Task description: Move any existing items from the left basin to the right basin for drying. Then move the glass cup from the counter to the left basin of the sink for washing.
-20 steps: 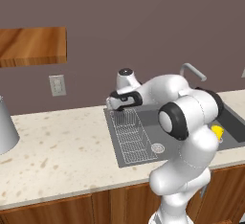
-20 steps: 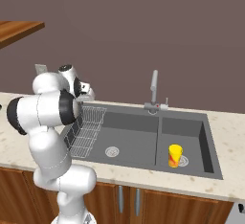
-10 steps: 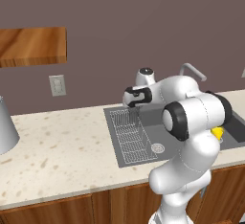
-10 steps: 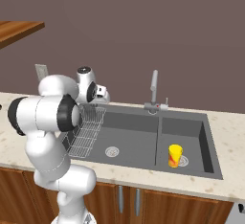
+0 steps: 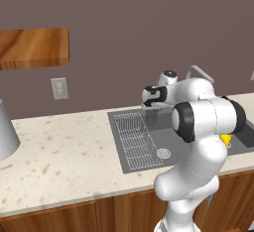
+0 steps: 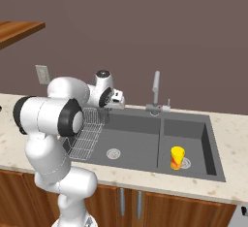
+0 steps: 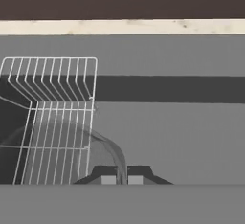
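Sink's left basin (image 6: pixel 135 138) below gripper (image 7: pixel 122 179), pinching glass cup (image 7: pixel 67 149) rim.

Wall (image 5: pixel 124 23): dark brown-purple, plain.
Shelf (image 5: pixel 32 48): wooden, mounted on wall.
Outlet (image 5: pixel 59 88): white, just below shelf.
Cabinets (image 5: pixel 74 218): wooden, far beneath shelf.
Handles (image 6: pixel 129 202): two grey bars, on cabinets.
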Motion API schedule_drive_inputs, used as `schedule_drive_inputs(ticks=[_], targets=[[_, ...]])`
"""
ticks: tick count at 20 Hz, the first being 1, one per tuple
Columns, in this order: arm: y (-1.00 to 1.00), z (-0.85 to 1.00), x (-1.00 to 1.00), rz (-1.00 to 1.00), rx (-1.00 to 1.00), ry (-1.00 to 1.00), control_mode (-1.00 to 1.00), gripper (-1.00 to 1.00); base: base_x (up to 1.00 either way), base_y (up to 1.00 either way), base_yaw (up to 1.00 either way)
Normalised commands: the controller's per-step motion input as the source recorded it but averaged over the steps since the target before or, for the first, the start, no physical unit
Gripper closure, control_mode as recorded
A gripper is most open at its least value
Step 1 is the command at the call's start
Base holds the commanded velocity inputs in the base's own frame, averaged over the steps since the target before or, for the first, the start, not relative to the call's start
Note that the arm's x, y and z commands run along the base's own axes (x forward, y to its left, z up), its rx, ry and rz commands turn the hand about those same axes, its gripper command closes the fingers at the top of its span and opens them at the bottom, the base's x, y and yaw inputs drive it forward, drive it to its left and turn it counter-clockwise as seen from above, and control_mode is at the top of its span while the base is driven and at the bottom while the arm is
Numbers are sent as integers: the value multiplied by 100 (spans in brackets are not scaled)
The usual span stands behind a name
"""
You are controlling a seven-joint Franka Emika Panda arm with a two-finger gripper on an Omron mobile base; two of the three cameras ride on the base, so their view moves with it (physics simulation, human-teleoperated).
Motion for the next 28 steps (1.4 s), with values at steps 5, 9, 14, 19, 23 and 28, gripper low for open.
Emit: schedule_drive_inputs(ticks=[5,9,14,19,23,28], targets=[[-53,-10,0,-3,2,0,-100,100,0,0,0],[-36,-31,0,-2,0,0,-100,100,0,0,0],[-22,-46,0,0,0,1,-100,100,0,0,0],[-20,-38,0,0,0,1,-100,100,0,0,0],[-21,-29,0,0,0,3,-100,100,0,0,0],[-18,-33,0,0,0,2,-100,100,0,0,0]])
